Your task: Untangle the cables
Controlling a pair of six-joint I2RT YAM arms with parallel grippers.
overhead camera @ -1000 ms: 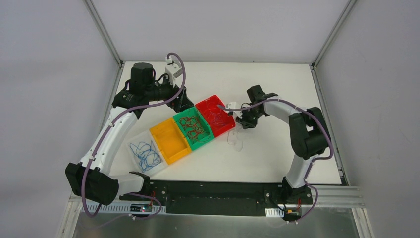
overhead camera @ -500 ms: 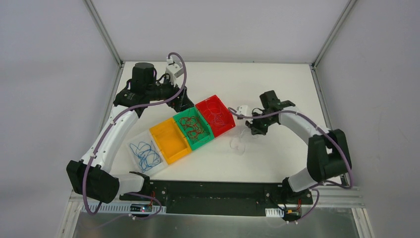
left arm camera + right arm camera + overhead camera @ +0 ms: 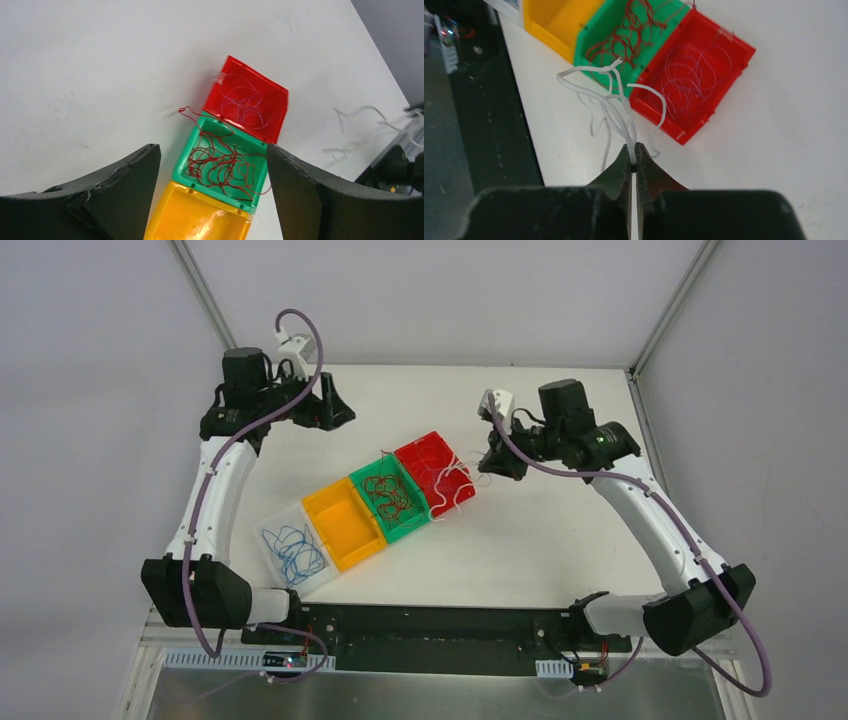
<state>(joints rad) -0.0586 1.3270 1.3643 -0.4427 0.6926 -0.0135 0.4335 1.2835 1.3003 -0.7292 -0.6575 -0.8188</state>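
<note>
R gripper (image 3: 634, 156) tips pressed tight on thick, curly white cables (image 3: 610, 95), loops dangling by glossy red bin (image 3: 731, 52); dark-red tangle (image 3: 220, 165) in green bin (image 3: 186, 155); L gripper (image 3: 212, 172) spread wide.

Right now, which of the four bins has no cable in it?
The yellow bin: its floor is bare. The clear bin beside it holds blue cable, the green bin dark red cable, the red bin pale cable.
</note>
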